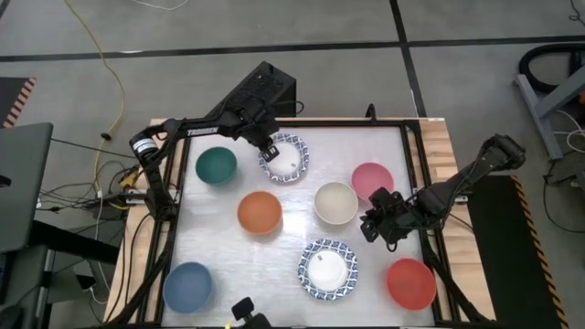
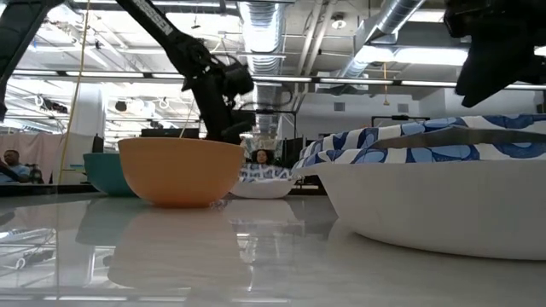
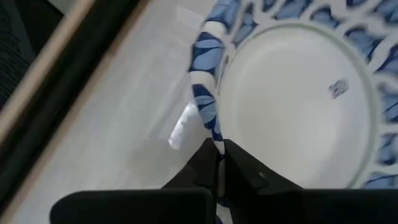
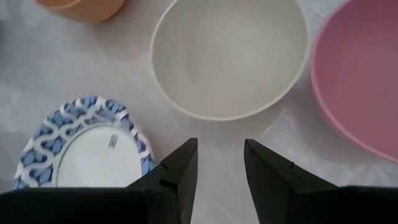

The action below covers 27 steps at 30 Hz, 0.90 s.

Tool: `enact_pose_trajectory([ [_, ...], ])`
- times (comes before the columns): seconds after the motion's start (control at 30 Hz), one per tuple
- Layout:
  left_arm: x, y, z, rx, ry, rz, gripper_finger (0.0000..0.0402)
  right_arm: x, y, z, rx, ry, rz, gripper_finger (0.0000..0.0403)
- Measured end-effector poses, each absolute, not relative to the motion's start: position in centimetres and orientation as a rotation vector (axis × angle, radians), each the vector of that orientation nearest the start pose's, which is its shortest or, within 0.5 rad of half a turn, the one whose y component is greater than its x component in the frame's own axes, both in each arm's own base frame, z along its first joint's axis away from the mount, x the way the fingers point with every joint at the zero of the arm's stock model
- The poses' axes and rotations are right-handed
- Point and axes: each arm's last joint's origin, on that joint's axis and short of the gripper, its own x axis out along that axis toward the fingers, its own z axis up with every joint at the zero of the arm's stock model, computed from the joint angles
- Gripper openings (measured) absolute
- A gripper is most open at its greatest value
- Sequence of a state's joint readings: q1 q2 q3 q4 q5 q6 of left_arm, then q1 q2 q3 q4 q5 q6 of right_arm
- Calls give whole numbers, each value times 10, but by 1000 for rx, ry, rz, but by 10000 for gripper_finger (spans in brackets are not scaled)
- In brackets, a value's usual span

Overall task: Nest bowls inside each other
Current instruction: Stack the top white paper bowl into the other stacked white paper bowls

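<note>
- While my left gripper (image 1: pixel 271 148) sat near the table's (image 1: pixel 283 265) far edge, its fingers (image 3: pixel 205 171) were clamped together on the rim of a blue-patterned white bowl (image 1: pixel 285 158).
- My right gripper (image 1: pixel 374 222) hovered near the table's right edge, fingers apart and holding nothing, just beside the cream bowl (image 1: pixel 335 202) and the pink bowl (image 1: pixel 372 180).
- The green bowl (image 1: pixel 217 165) stood toward the far left corner, beside the clamped bowl.
- The orange bowl (image 1: pixel 260 212) sat near the table's middle.
- A second patterned bowl (image 1: pixel 327 269) lay by the near edge.
- The blue bowl (image 1: pixel 188 286) occupied the near left corner, the red bowl (image 1: pixel 410 282) the near right corner.
</note>
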State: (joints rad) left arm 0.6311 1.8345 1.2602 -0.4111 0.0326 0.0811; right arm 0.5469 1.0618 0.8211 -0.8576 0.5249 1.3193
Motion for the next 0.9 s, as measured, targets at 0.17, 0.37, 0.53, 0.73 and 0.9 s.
enact_pose_trajectory([
  [0.17, 301, 211, 234, -198, 873, 571, 2, 169, 78, 255, 564, 583, -667, 140],
  [0.37, 285, 180, 296, -95, 717, 636, 2, 173, 73, 263, 355, 371, -764, 126],
  [0.53, 269, 147, 345, -2, 535, 700, 2, 182, 74, 277, 202, 170, -838, 130],
  [0.73, 250, 105, 389, 66, 328, 717, 2, 198, 79, 299, 118, 99, -802, 156],
  [0.9, 240, 71, 410, 126, 230, 704, 0, 209, 79, 317, 123, 31, -731, 197],
])
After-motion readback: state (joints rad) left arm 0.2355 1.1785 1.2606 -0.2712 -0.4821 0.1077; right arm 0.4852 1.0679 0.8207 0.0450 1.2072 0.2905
